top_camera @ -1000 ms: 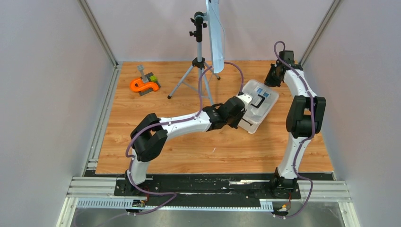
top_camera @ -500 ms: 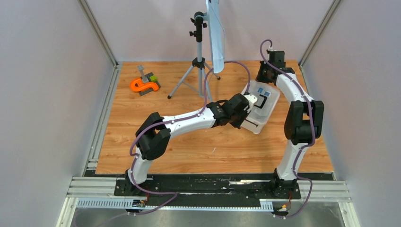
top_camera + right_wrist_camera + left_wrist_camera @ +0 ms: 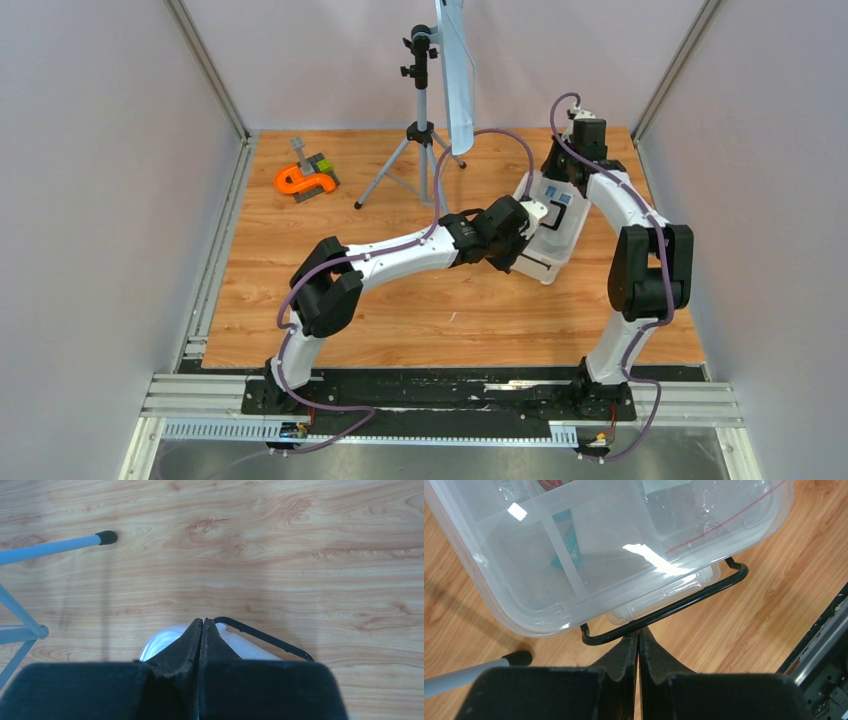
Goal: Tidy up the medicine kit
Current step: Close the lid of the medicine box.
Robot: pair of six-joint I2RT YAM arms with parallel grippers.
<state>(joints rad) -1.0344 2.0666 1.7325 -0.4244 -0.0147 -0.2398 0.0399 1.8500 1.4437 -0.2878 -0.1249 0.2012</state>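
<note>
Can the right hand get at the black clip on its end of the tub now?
Probably yes: the right hand, shut, is over the tub edge, and the black clip lies just beyond its tips with nothing between.

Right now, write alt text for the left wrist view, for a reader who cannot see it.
The left end effector, fingers pressed together, meets the black wire clip at the edge of a translucent medicine kit tub on a wooden table. Through the plastic show dividers and a teal packet; a tripod foot sits at lower left.
</note>
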